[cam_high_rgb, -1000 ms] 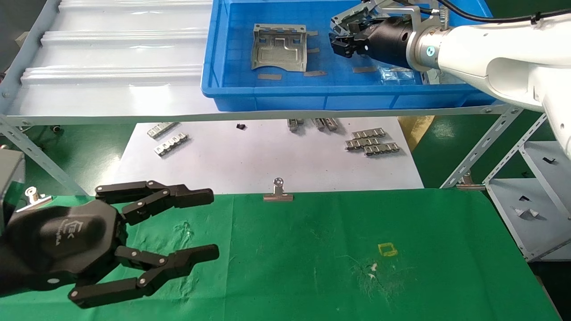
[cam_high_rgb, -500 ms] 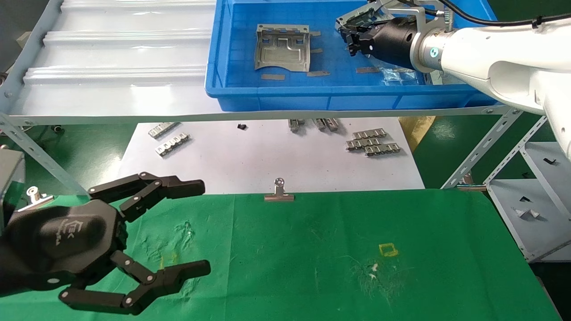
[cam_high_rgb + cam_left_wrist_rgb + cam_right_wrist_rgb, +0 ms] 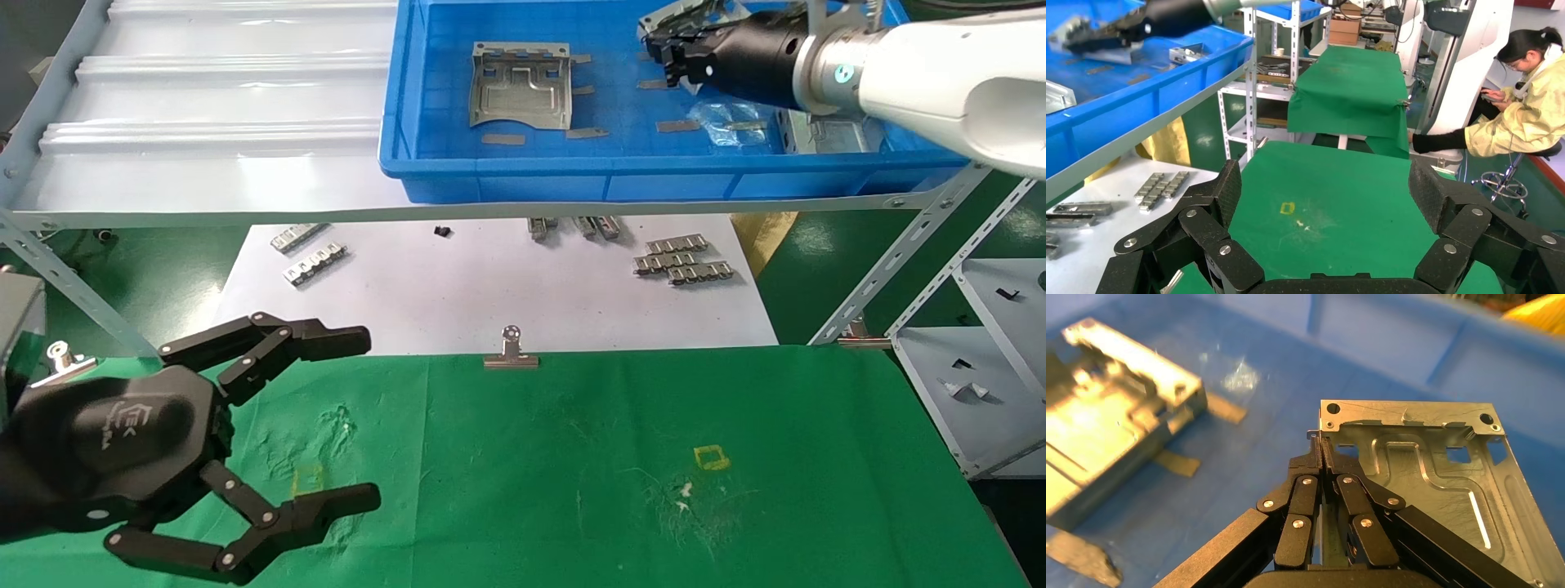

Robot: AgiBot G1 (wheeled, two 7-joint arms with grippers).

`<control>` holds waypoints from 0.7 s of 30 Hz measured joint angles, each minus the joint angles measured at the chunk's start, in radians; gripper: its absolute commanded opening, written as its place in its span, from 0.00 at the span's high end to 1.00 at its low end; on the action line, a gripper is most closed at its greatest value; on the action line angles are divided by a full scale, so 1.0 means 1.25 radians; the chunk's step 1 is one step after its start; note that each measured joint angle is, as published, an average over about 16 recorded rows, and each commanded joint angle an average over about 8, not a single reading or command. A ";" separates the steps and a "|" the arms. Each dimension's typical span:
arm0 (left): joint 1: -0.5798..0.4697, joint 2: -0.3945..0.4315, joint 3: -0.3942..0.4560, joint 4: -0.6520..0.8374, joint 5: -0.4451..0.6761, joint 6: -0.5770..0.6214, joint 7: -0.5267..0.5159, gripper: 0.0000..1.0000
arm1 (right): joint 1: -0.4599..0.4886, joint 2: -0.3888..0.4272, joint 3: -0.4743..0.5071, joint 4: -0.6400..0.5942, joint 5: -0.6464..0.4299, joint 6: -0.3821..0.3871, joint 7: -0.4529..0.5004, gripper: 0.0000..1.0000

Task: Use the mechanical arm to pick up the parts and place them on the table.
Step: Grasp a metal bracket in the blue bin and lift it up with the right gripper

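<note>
My right gripper (image 3: 666, 51) is inside the blue tray (image 3: 572, 167) and is shut on the bent-up edge of a grey stamped plate (image 3: 685, 13). The right wrist view shows the fingers (image 3: 1321, 441) pinching that plate (image 3: 1438, 471) at its corner, above the tray floor. A second plate (image 3: 520, 86) lies flat in the tray's left half and also shows in the right wrist view (image 3: 1107, 435). My left gripper (image 3: 365, 415) is open and empty over the green cloth table (image 3: 572, 457) at the near left. The yellow square mark (image 3: 709, 457) is on the cloth, also in the left wrist view (image 3: 1288, 208).
Small flat strips and a plastic bag (image 3: 719, 131) lie in the tray. The tray sits on a metal shelf (image 3: 204, 204) above a white sheet (image 3: 490, 294) with ridged strips (image 3: 682, 261). A binder clip (image 3: 511, 353) holds the cloth's far edge. A white rack (image 3: 972, 384) stands at right.
My right gripper has moved up a little and shut on the plate. My left gripper's fingers have spread wider.
</note>
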 measured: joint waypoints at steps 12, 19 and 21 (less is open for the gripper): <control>0.000 0.000 0.000 0.000 0.000 0.000 0.000 0.00 | 0.062 0.099 0.017 0.030 0.034 -0.273 -0.101 1.00; 0.000 0.000 0.000 0.000 0.000 0.000 0.000 0.00 | 0.096 0.162 0.000 0.049 0.020 -0.487 -0.166 1.00; 0.000 0.000 0.000 0.000 0.000 0.000 0.000 0.00 | 0.105 0.179 -0.009 0.055 0.014 -0.541 -0.184 1.00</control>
